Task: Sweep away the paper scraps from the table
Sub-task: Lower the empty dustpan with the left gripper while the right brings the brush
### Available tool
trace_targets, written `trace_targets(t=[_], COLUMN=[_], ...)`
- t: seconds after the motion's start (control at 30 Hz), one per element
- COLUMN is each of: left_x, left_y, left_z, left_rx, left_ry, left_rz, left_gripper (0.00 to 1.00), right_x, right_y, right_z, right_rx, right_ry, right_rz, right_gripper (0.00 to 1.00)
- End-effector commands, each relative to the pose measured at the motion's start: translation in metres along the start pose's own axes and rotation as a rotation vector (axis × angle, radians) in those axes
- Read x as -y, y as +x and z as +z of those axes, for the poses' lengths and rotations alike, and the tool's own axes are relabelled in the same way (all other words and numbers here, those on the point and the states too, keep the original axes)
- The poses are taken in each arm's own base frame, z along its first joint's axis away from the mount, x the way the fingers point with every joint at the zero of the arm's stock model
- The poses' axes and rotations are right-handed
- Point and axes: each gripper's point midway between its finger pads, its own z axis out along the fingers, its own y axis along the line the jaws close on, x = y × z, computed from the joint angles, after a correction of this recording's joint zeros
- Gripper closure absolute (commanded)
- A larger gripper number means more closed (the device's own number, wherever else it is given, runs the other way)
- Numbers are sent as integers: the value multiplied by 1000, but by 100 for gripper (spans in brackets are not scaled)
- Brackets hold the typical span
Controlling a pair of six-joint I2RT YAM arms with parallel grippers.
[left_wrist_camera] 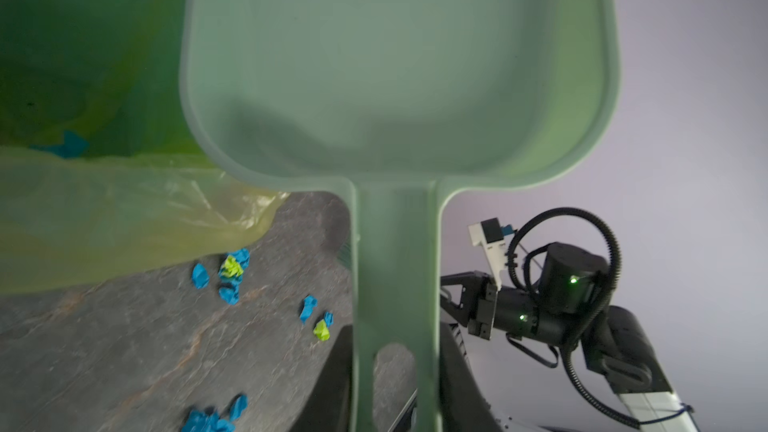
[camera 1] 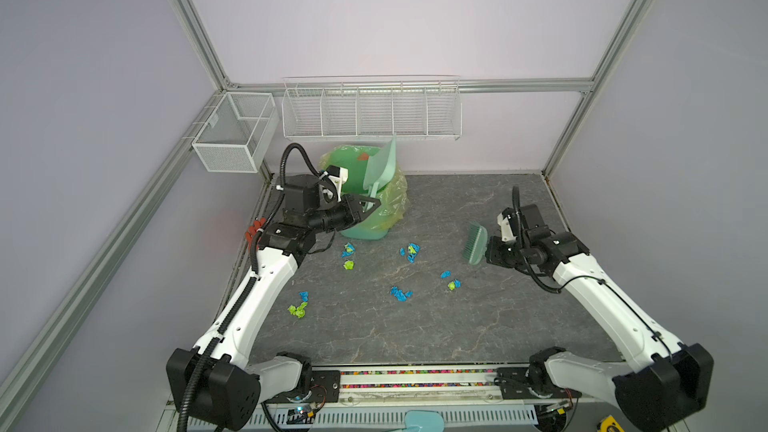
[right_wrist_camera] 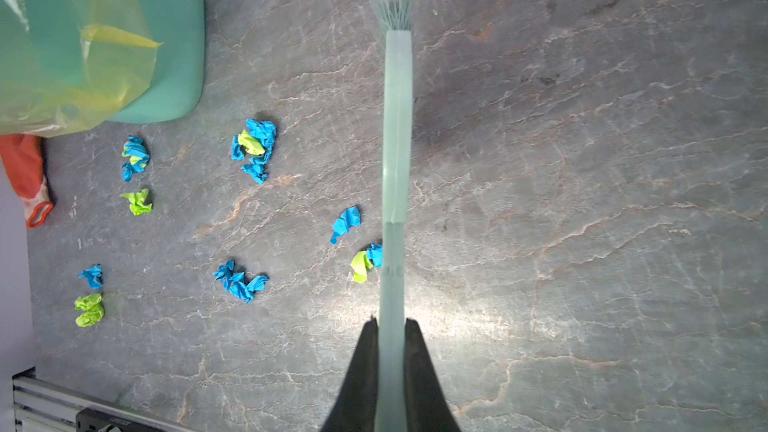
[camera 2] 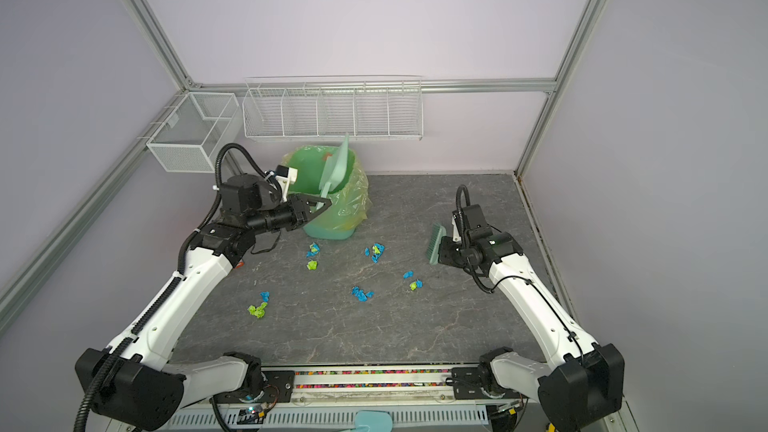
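Note:
Several blue and lime paper scraps (camera 1: pixel 411 252) (right_wrist_camera: pixel 254 147) lie scattered over the middle of the dark veined table (camera 1: pixel 457 326). My left gripper (camera 1: pixel 374 203) (left_wrist_camera: pixel 395 367) is shut on the handle of a pale green dustpan (camera 1: pixel 380 166) (left_wrist_camera: pixel 395 68). The pan is tipped up steeply over the green bin (camera 1: pixel 365 230) with its yellow-green bag, and its inside looks bare. A blue scrap (left_wrist_camera: pixel 66 145) shows inside the bag. My right gripper (camera 1: pixel 488 249) (right_wrist_camera: pixel 392 326) is shut on a green brush (camera 1: pixel 475 243) (right_wrist_camera: pixel 397 139), held above the table to the right of the scraps.
A white wire rack (camera 1: pixel 370 114) and a mesh basket (camera 1: pixel 235 130) hang on the back wall. An orange-red glove (right_wrist_camera: pixel 25 176) lies at the table's left edge beside the bin. Aluminium rails frame the table.

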Motion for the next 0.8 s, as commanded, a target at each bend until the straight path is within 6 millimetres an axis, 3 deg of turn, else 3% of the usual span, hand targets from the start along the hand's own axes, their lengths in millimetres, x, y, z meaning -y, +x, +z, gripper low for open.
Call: trace_targets(t=[0.0,0.37,0.77], left_x=[4,-9,-23], left_y=[12,59,110], left_z=[-18,-32,-31], left_rx=[-25,-132,-239], left_ry=[-95,-187,-271], left_rz=[133,195,267], left_gripper=[100,100,100], right_x=[-20,-68,-65], right_y=[0,26,57], right_z=[-4,0,26], right_rx=[0,-46,-148], right_ry=[-35,-61,-28], right_rz=[-12,-107,-109], right_gripper=[93,93,93])
